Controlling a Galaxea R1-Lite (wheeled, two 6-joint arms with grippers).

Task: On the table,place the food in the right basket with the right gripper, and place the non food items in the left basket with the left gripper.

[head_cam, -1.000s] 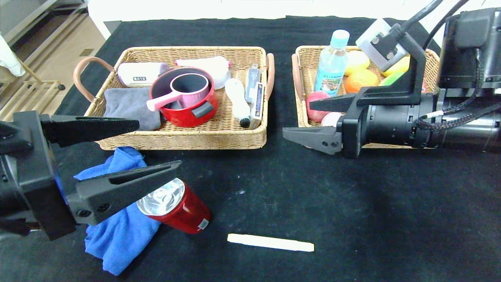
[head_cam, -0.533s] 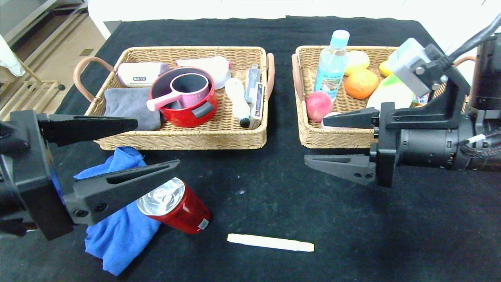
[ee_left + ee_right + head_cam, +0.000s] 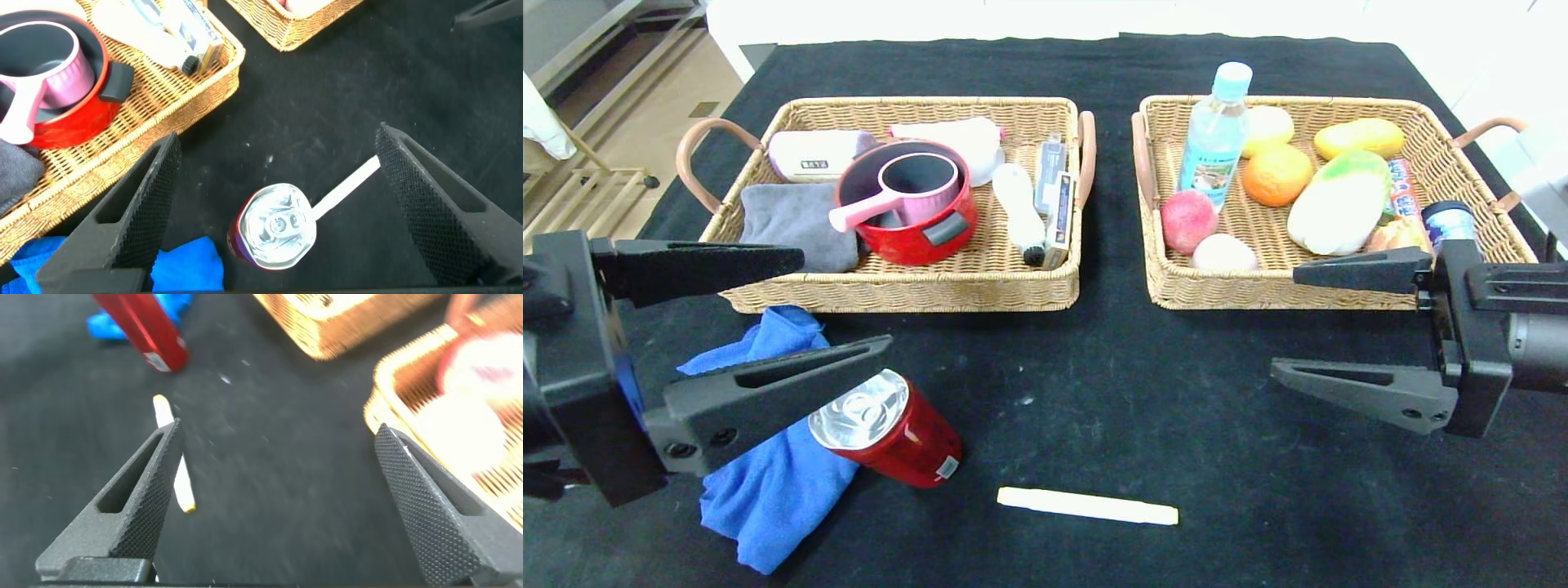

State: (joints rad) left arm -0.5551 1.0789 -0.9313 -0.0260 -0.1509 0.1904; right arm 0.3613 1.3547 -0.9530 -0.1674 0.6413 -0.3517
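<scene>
The left gripper (image 3: pixel 837 310) hangs over the near-left table edge with its jaws spread wide and nothing between them. Directly below it lie a crumpled blue cloth (image 3: pixel 768 482) and a red metal drink can (image 3: pixel 894 433), standing upright with its silver top facing up toward the gripper; the can rests against the cloth. In the left wrist view the can (image 3: pixel 274 229) sits between the two open fingers, which suggests this arm is staged for a pick in that area.

A thin white flat stick (image 3: pixel 1088 505) lies alone on the black table cloth (image 3: pixel 1094 367), near the can.

The left woven wicker basket (image 3: pixel 903 290) holds rigid and soft non-food goods: a red pot, a pink cup, a grey cloth. The right woven wicker basket (image 3: pixel 1274 290) holds a clear water bottle and rounded, smooth fruit and vegetable pieces.

The right gripper (image 3: pixel 1282 320) hovers in front of the right basket, jaws apart and empty. Judged from the layout, three items remain unsorted.
</scene>
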